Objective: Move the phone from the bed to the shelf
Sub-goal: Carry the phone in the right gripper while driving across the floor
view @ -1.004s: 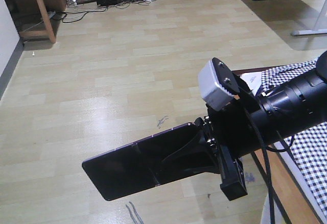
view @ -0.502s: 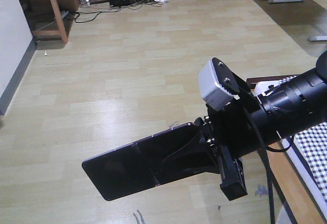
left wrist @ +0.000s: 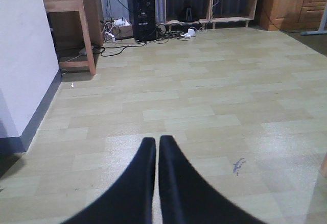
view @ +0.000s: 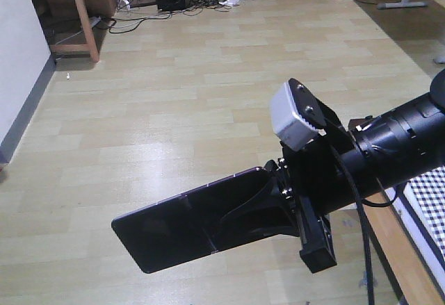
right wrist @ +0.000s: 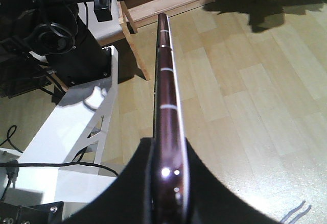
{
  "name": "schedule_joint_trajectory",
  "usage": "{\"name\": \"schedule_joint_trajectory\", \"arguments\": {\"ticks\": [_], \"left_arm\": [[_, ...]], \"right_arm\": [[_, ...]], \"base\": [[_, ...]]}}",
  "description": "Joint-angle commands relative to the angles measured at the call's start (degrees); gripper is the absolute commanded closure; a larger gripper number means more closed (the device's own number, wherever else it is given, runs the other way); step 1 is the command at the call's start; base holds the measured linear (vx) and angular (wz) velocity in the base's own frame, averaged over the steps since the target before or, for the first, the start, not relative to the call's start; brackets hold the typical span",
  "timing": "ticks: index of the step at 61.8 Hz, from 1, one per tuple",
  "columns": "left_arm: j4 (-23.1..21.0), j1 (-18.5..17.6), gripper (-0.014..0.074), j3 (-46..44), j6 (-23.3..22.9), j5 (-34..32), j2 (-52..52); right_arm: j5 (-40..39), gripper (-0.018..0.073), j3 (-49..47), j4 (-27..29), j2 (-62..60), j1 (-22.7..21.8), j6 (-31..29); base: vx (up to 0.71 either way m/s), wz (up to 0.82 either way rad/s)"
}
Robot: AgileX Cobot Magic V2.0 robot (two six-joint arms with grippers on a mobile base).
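We see a thin glossy black phone slab with a dark pinkish-metal edge crossed by pale bands. The right gripper and left gripper are matte black. The wrinkled cloth bed shows black-and-white small check. The plank floor is pale beige-yellow woodgrain.

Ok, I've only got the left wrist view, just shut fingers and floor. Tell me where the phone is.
Observer: The right gripper is shut on one end of the phone, held out over the floor.
Operator: Give me its orientation.
Observer: The right wrist view sees only its thin edge, running straight out between the fingers.
Operator: And where it came from.
Observer: The bed shows its check cloth at the front view's right edge.
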Motion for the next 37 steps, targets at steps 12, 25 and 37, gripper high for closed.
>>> {"name": "schedule_joint_trajectory", "arguments": {"ticks": [12, 25, 37], "left_arm": [[-0.6, -0.1, 0.0596, 0.1, -0.2, -4.2, -0.3], [-0.6, -0.1, 0.0596, 0.1, -0.2, -4.2, -0.3], [-0.6, -0.1, 0.0596, 0.1, -0.2, -4.2, -0.3]], "right_arm": [[4.7, 0.0561, -1.5, 5.0, -1.9, -0.1, -0.7], [4.7, 0.0561, -1.5, 5.0, -1.9, -0.1, -0.6], [4.7, 0.0561, -1.5, 5.0, -1.9, -0.1, -0.6]], "base": [[0.15, 0.02], [0.16, 0.03], [0.17, 0.03]]}}
